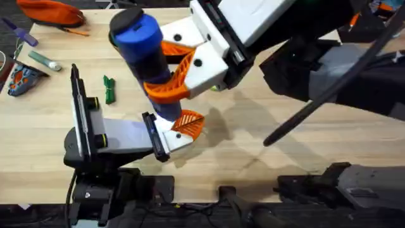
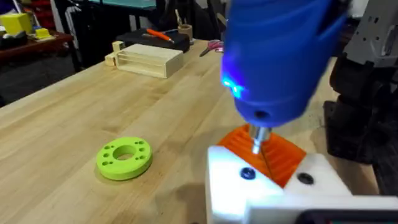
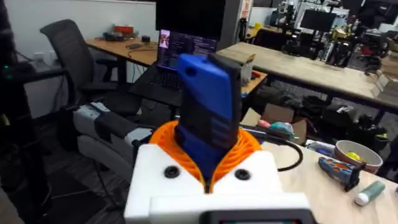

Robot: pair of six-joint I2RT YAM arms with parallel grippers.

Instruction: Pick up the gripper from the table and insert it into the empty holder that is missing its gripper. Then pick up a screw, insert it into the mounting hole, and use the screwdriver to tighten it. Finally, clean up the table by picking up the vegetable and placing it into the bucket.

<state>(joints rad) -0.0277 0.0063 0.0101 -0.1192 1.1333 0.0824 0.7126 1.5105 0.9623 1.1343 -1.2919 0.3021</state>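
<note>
Your right claw (image 1: pixel 174 73) is clenched on the blue electric screwdriver (image 1: pixel 142 47), tip down at the orange gripper (image 2: pixel 264 155) seated in the left arm's white holder (image 2: pixel 273 190). The left claw is closed. If the bit sits off-centre, I'd guess it cams out or cross-threads the screw.

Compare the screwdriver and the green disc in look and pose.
The screwdriver is blue, thick-bodied, with a thin silver tip; the green disc is a flat bright-green ring with small holes. The screwdriver stands upright, tip down at the orange gripper; the disc lies flat on the table. The right gripper clamps the screwdriver; nothing holds the disc.
</note>
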